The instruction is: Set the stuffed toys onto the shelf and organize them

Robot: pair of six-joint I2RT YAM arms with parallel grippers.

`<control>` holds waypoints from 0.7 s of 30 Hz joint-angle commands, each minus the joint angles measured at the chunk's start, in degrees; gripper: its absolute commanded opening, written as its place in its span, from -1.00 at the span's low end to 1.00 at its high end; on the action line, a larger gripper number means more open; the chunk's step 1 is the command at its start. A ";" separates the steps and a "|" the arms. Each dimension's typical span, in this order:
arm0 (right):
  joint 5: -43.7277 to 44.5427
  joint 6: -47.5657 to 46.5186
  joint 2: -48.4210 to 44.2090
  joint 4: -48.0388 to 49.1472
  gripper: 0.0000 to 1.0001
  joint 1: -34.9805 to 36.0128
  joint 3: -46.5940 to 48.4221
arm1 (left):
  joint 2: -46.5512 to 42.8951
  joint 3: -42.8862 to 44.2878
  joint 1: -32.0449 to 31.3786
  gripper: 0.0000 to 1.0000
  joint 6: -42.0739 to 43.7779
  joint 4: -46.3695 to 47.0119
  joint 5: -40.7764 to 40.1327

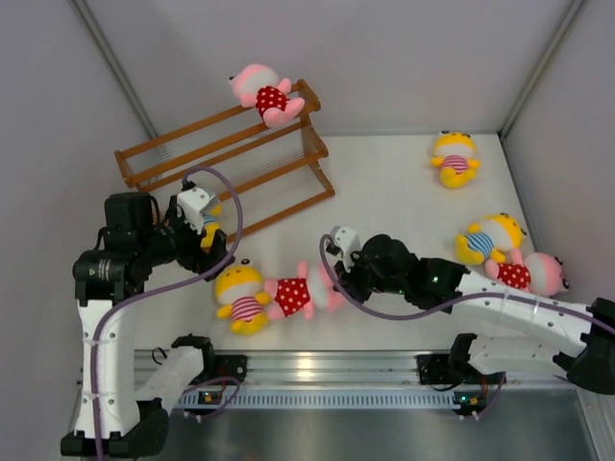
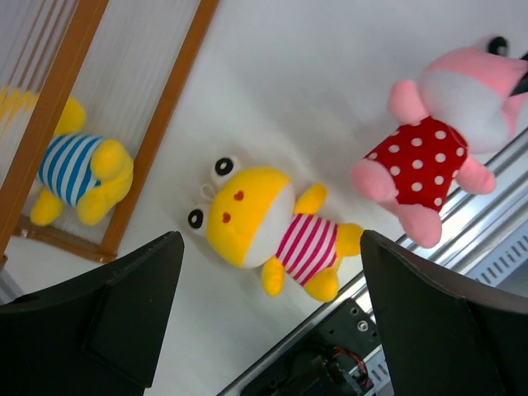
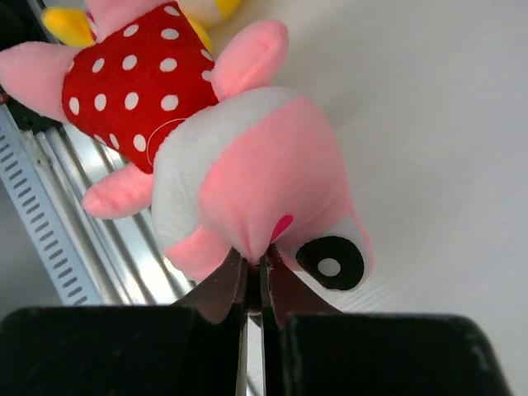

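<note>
The shelf [image 1: 226,154] stands at the back left, with a pink toy [image 1: 264,94] in a red dotted dress on its top tier. A yellow blue-striped toy [image 2: 78,165] lies between the lowest rails, partly hidden in the top view by my left gripper [image 1: 204,230]. That gripper [image 2: 271,247] is open and holds nothing, hovering above a yellow pink-striped toy [image 2: 256,227] on the table. Next to it lies another pink toy [image 3: 247,165]. My right gripper [image 3: 256,262] is shut on this one, pinching the fabric of its head.
Three more toys lie on the right: a yellow one [image 1: 454,157] at the back, a yellow blue-striped one [image 1: 488,238] and a pink one [image 1: 530,274] beside my right arm. The metal base rail [image 1: 317,365] runs along the near edge.
</note>
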 commanded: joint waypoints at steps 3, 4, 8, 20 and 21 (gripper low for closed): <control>-8.48 -43.11 -2.82 6.03 -1.00 0.71 10.80 | 0.43 8.39 -0.19 0.88 1.77 -2.28 14.72; -10.67 -47.86 -2.39 5.25 -1.00 0.80 12.31 | 0.43 10.14 -0.19 0.89 2.03 -2.28 15.34; -20.77 -65.01 3.13 3.57 -1.00 -0.42 21.62 | 0.43 12.79 -0.28 0.96 2.12 -2.28 18.33; -34.77 -79.45 21.70 -7.59 -1.00 -2.36 51.77 | -0.89 12.08 -0.19 0.97 2.64 -2.28 20.37; -35.65 -80.07 22.22 -8.81 -1.00 -2.45 52.66 | -0.80 12.26 -0.19 0.96 2.73 -2.28 20.01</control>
